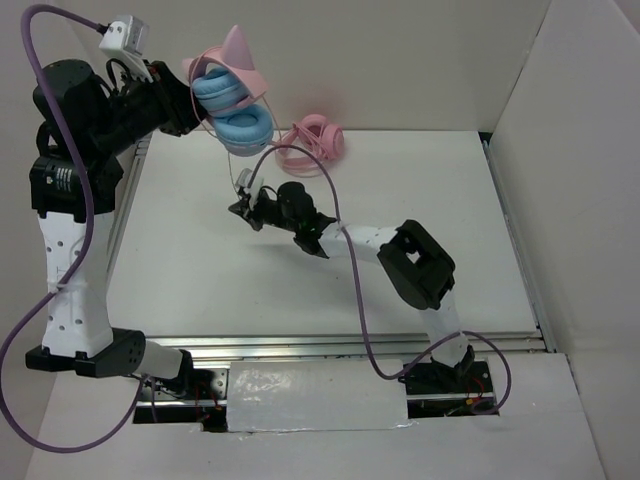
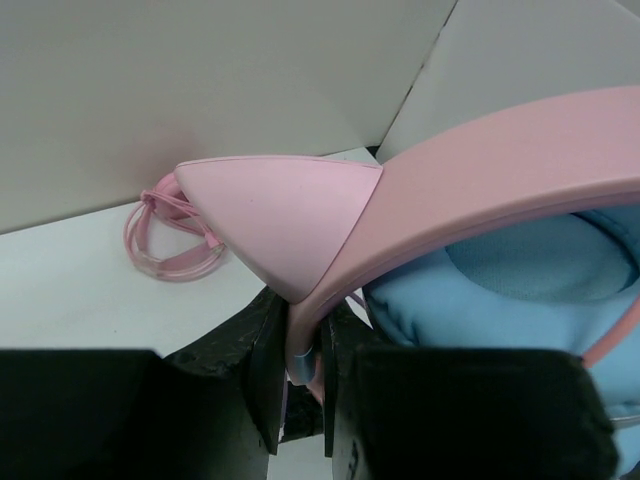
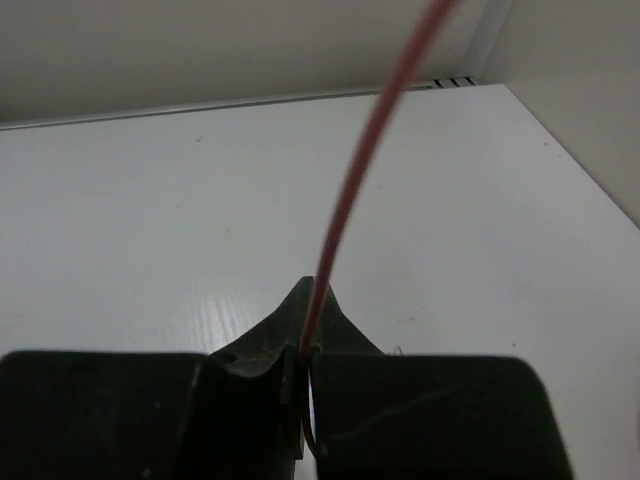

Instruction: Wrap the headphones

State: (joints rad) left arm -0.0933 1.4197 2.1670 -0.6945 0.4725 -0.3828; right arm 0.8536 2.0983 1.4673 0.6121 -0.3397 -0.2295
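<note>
— What is on the white table?

— Only the all-pink headphones, lying at the far edge, near the back wall. Both arms reach out over the surface.

— And the headphones with the blue cups?

— In the air over the far left of the table, well above it. The left gripper is clenched on the pink headband, just beside a cat ear. The light blue ear cups sit pressed together under the band.

— The right gripper?

— Low over the middle of the table, its fingers pinched tight on the thin pink cable. The cable rises out of the grip in a nearly straight line, up and away toward the far side.

— Do the two grippers touch?

— No, they are apart, the right one nearer and lower than the left.
</note>
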